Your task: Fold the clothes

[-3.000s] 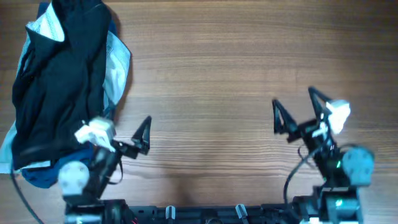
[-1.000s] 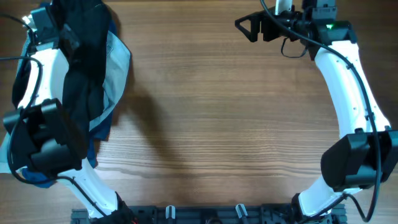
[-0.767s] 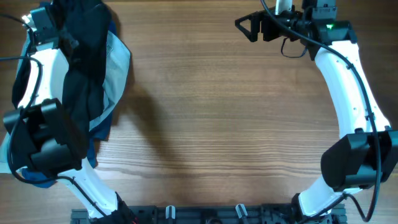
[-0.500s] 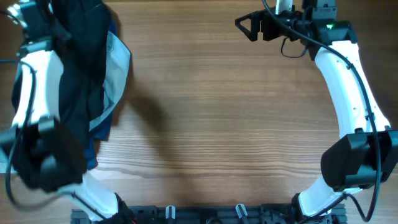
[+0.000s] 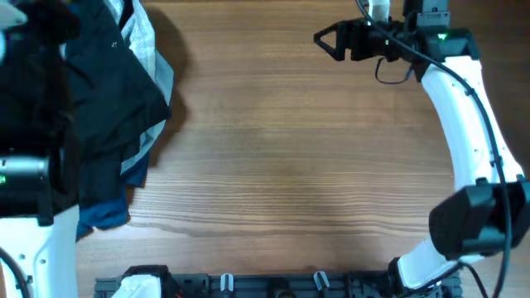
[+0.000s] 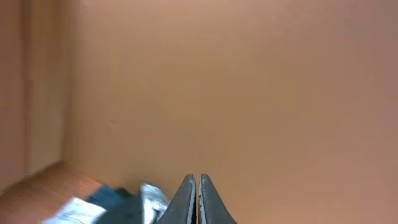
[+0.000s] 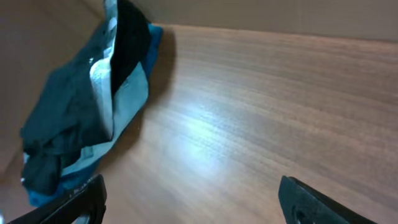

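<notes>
Along the left edge of the table (image 5: 273, 165) the clothes (image 5: 116, 91) lie in one crumpled heap, reaching from the far-left corner most of the way toward the near edge, so its long axis runs along that edge. The left arm (image 5: 29, 165) hangs directly over the heap and close under the overhead camera, which makes it by far the nearer arm. The left gripper (image 6: 198, 198) has its fingers pressed together with no cloth visible between them. Its camera looks out at a bare wall (image 6: 249, 93), with only a scrap of the heap showing at the lower left, so the clothes lie below and behind its tips. I judge it would have to tip down and open before it could take hold.

The right gripper (image 5: 325, 41) sits near the far edge, right of centre, with its jaws spread wide. It points left across bare wood at the heap, which lies well apart from it, and it holds nothing.

The heap itself is unfolded. Black fabric (image 5: 108, 74) is draped on top in loose creases, pale grey lining (image 5: 145, 33) is turned out along its right side, and a blue piece (image 5: 103, 215) pokes out at the near end. The right wrist view shows the same mound, bunched and soft
</notes>
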